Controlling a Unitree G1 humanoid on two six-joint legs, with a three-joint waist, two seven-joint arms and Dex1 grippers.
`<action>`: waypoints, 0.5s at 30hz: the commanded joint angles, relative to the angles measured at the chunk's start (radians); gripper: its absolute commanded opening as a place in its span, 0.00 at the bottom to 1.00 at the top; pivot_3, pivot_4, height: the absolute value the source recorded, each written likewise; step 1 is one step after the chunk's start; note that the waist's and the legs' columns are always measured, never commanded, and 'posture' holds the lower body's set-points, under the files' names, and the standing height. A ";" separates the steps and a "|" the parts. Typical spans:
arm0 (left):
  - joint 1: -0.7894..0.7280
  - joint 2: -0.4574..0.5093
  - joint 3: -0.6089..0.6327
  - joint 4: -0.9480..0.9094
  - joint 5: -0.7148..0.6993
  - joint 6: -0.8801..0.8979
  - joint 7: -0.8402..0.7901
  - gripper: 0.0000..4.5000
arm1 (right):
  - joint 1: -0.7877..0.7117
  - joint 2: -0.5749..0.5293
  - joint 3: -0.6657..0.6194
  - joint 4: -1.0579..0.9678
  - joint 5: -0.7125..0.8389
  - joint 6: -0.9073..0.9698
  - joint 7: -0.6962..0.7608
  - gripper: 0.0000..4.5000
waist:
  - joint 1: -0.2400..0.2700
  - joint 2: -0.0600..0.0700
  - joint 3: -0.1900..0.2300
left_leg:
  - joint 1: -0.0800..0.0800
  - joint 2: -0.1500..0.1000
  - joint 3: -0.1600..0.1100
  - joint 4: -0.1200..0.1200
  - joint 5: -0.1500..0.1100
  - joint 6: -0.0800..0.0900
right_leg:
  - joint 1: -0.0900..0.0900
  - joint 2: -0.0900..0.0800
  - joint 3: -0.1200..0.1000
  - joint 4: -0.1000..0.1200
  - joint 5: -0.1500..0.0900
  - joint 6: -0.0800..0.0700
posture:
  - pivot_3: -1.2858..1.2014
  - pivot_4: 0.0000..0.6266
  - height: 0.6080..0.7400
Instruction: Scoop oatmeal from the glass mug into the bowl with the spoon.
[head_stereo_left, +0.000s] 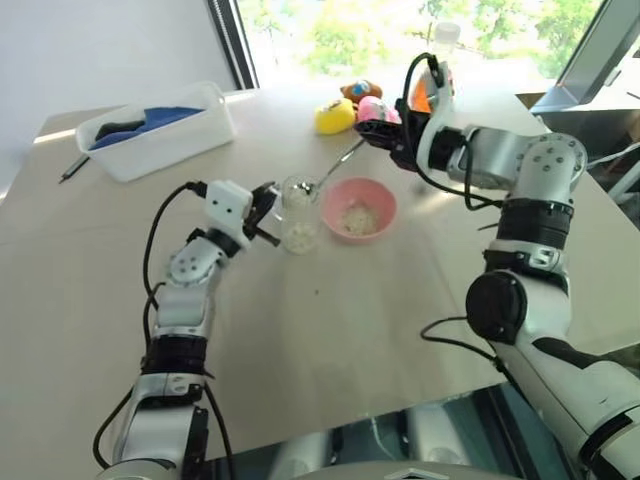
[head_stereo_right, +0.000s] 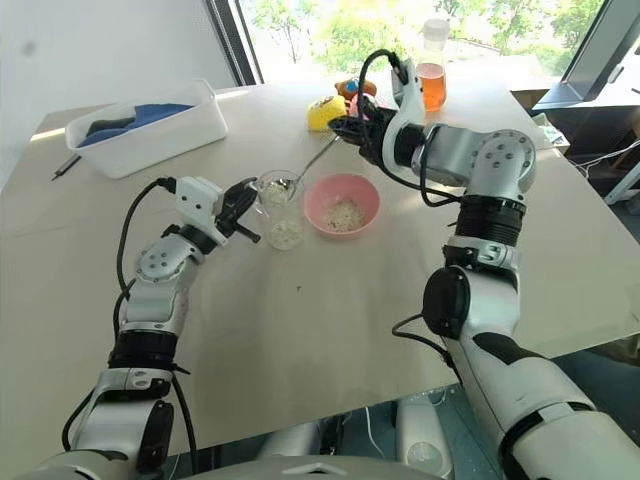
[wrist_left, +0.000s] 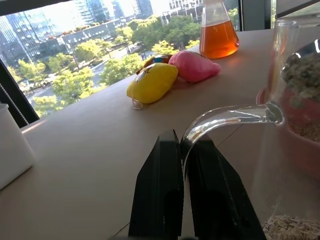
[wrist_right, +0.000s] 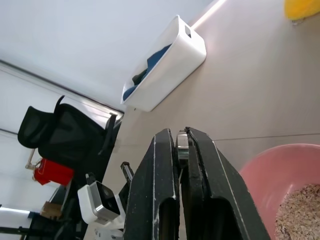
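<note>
The glass mug (head_stereo_left: 298, 214) stands upright mid-table with oatmeal (head_stereo_left: 298, 237) at its bottom. My left gripper (head_stereo_left: 266, 207) is shut on the mug's curved handle (wrist_left: 220, 118). The pink bowl (head_stereo_left: 358, 208) sits just right of the mug, touching or nearly so, and holds a small heap of oatmeal (head_stereo_left: 358, 220). The silver spoon (head_stereo_left: 335, 165) slants down from my right gripper (head_stereo_left: 374, 133), which is shut on the handle's end (wrist_right: 181, 142). The spoon's head (wrist_left: 303, 70) is at the mug's rim and carries flakes.
A white tub (head_stereo_left: 155, 130) with a blue cloth stands at the back left, a dark pen (head_stereo_left: 74, 167) beside it. A yellow toy (head_stereo_left: 334, 116), a pink toy (head_stereo_left: 372, 108) and a flask of orange liquid (head_stereo_right: 432, 78) stand behind the bowl.
</note>
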 joint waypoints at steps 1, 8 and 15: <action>-0.007 0.001 0.020 -0.001 -0.010 -0.040 0.005 0.01 | -0.040 -0.014 -0.029 -0.014 0.042 0.011 -0.024 0.00 | 0.000 0.000 0.000 | 0.000 0.000 0.000 0.000 0.000 0.000 | 0.000 0.000 0.000 0.000 0.000 0.000 | 0.52 0.24 1.00; -0.012 0.004 0.022 0.033 -0.012 -0.060 0.003 0.01 | -0.036 -0.015 -0.073 -0.019 0.079 0.036 -0.075 0.00 | 0.000 0.000 0.000 | 0.000 0.000 0.000 0.000 0.000 0.000 | 0.000 0.000 0.000 0.000 0.000 0.000 | 0.52 0.24 1.00; -0.025 0.018 0.025 0.063 -0.015 -0.081 -0.002 0.01 | -0.053 0.003 -0.170 0.010 0.137 0.043 -0.181 0.00 | 0.000 0.000 0.000 | 0.000 0.000 0.000 0.000 0.000 0.000 | 0.000 0.000 0.001 0.000 0.000 0.000 | 0.52 0.24 1.00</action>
